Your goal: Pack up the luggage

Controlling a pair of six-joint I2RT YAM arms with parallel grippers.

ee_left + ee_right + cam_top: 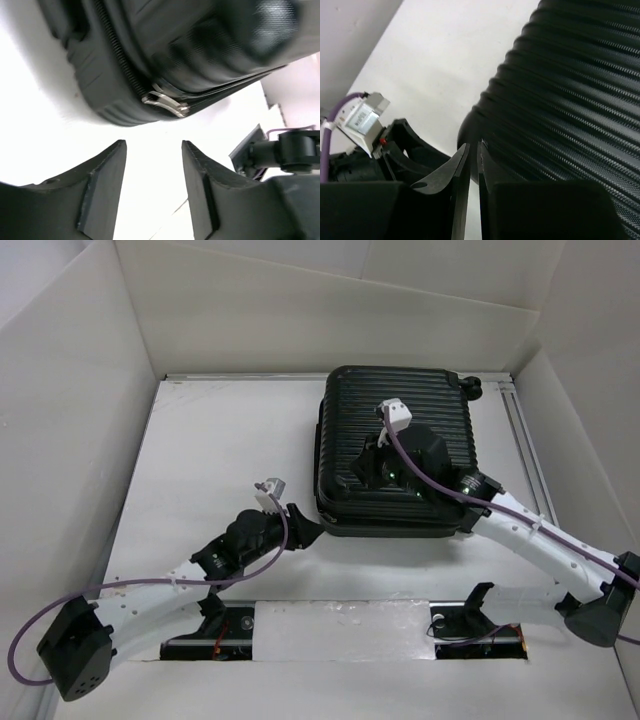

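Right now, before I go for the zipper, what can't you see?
- Inside the luggage: closed in all views.
- Zipper pull: clear in left wrist view only; in the top view it's tiny.
- Whether the right gripper touches the luggage: its own wrist blocks the top view; right wrist view unclear.

Luggage (345,440) is lying far-right on the table (220,440), right gripper (473,150) hovering over it, left gripper (153,145) sitting before its zipper pull (165,104).

Left arm (150,602): white links are joined by black housings.
Right arm (545,540): likewise white and black.
Cables (412,458): purple, tied along each arm.
Wrist camera (397,416): white box is mounted.
Left claw (153,146): black wedge-shaped fingers.
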